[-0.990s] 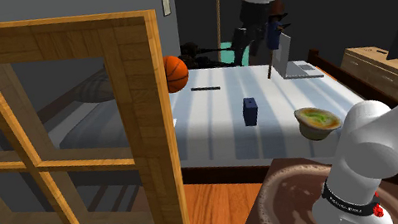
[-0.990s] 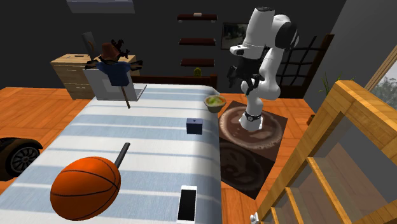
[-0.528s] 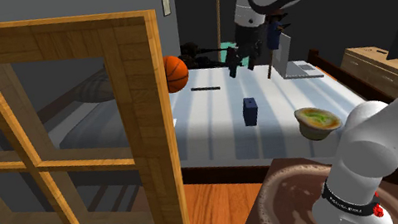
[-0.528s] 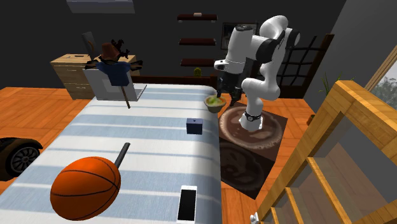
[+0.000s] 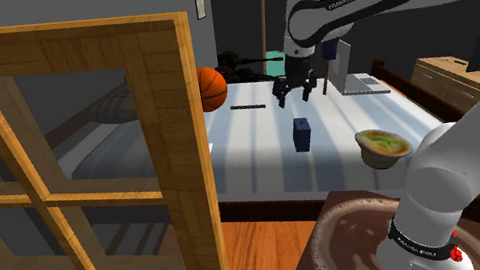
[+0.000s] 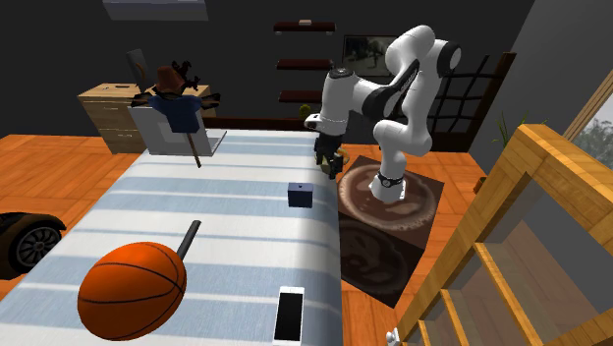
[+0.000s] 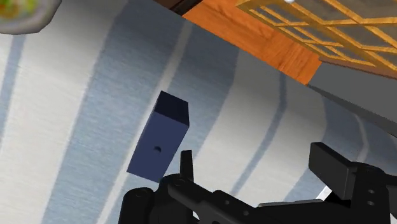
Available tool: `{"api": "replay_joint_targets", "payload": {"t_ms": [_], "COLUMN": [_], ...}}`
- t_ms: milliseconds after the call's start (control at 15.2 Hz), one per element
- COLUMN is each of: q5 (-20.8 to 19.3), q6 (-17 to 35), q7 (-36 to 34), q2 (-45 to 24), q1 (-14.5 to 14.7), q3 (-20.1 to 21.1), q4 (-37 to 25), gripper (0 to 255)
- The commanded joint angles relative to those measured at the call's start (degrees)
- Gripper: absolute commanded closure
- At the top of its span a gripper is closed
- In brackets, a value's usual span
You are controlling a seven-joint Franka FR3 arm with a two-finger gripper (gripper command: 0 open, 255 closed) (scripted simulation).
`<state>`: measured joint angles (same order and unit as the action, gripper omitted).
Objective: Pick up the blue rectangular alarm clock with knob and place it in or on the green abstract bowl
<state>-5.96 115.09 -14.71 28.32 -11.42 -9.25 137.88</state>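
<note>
Clock (image 5: 302,134) was found upright on the striped cover (image 5: 259,141) of the bed, close to the edge facing the stand (image 5: 347,237), with nothing touching it. It was noted as a dark blue box. A small mark was made out on one broad face in the wrist view (the knob, probably).

Gripper (image 5: 294,95) was held above the cover, pointed down, near the clock but well clear of its top. Whether it hung straight over the clock or a little past it could not be settled. The jaws were seen apart, with nothing between them. In the wrist view the clock (image 7: 159,137) was placed ahead of one finger, not between the two. An approach was judged to be in hand, with the grasp not yet lined up. The height was judged to be kept so that the top could be cleared before any descent.

Bowl (image 5: 382,145) was set near the same edge, toward the shoulder view's right, well apart from the clock. Its mouth was turned up, so a release from above was judged enough.

Edges: the clock (image 6: 301,195) was seen just inside the cover's rim, so a sideways nudge toward the rim could be expected to send it to the floor. Room: open cover was noted on its other sides. Basketball (image 6: 133,285) and phone (image 6: 290,315) were lying well apart at the far end. The wooden lattice (image 5: 75,188) was stood at the shoulder view's left, off the line from clock to bowl. No obstacle was seen along that line.
</note>
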Motion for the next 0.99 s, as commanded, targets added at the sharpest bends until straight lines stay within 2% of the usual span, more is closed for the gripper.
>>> {"api": "replay_joint_targets", "payload": {"t_ms": [0, 594, 924], "q5": [0.1, 2.3, 3.0], "q6": [2.3, 12.7, 16.5], "q7": [-1.1, -4.8, -4.6], "q2": [-3.2, -16.8, -19.6], "q1": [-1.1, -5.4, -5.5], "q3": [-1.2, -6.8, -7.4], "q4": [-0.2, 0.0, 1.4], "gripper": [0, 0, 0]}}
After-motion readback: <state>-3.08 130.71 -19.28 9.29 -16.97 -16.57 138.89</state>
